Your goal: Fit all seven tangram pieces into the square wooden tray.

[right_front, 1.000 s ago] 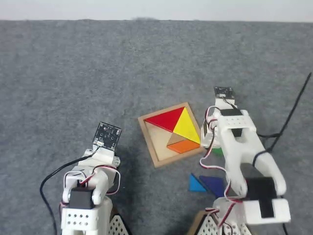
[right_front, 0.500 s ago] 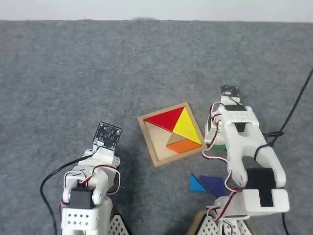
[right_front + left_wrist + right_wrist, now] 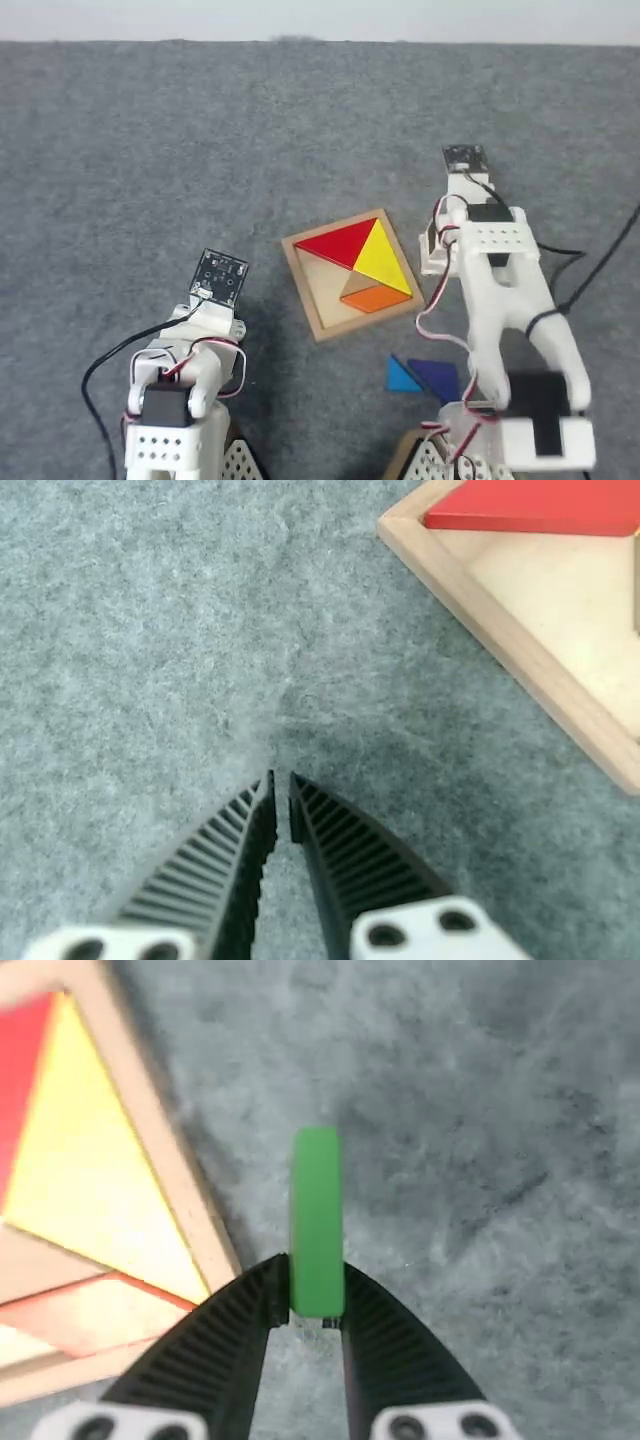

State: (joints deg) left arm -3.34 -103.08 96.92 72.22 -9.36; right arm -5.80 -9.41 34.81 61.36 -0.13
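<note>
The square wooden tray (image 3: 318, 322) lies mid-table with a red triangle (image 3: 338, 243), a yellow triangle (image 3: 383, 258), an orange piece (image 3: 375, 298) and a tan piece (image 3: 357, 283) inside. My right gripper (image 3: 312, 1282) is shut on a green piece (image 3: 317, 1195), held on edge above the carpet just outside the tray's rim (image 3: 160, 1150). The right arm (image 3: 492, 270) stands beside the tray's right side. My left gripper (image 3: 281, 785) is shut on nothing, low over bare carpet a short way from a tray corner (image 3: 470, 620). The left arm (image 3: 188, 380) sits at the front left.
A blue triangle (image 3: 402, 377) and a dark purple piece (image 3: 438, 376) lie on the grey carpet in front of the tray, close to the right arm's base. Cables trail from both arms. The far half of the carpet is open floor.
The right arm has swung toward the far side of the table with the green piece, which showed beside the tray's near right corner before. The left arm has not moved.
</note>
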